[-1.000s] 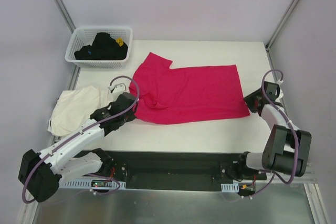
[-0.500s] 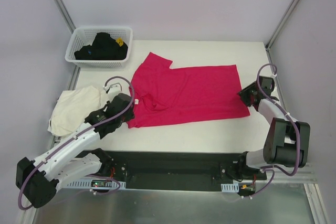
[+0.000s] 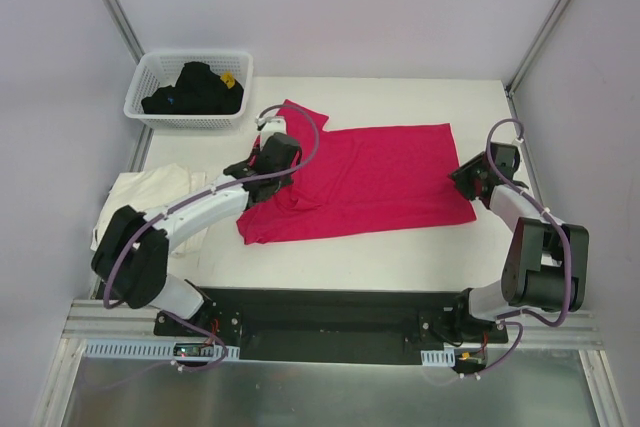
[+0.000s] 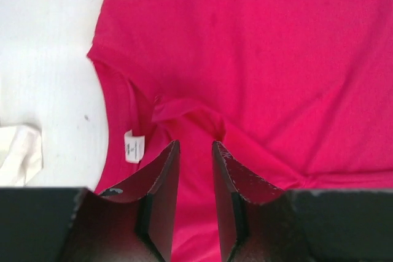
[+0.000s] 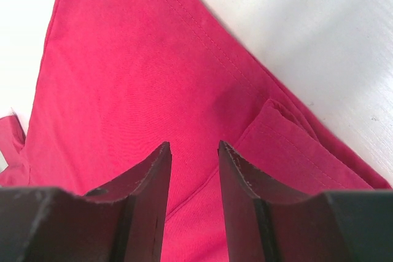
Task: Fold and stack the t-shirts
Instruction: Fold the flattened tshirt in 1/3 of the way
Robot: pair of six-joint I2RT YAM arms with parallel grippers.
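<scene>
The magenta-red t-shirt lies spread across the middle of the table, with a rumpled ridge near its collar and a white label. My left gripper hovers over that collar end, and in the left wrist view it stands open a narrow gap with only flat cloth showing between the fingers. At the shirt's right edge my right gripper is open too, just above a turned-over hem corner. The cream-white t-shirt sits crumpled at the left table edge.
A white lattice basket holding dark clothes stands at the back left. Bare white table runs along the front of the shirt and behind it. Frame posts rise at both back corners.
My left arm swung from the shirt's near-left corner up to its collar end, its jaws parting on the way. The shirt's near-left edge now lies flatter. My right gripper crept slightly toward the shirt's right edge.
</scene>
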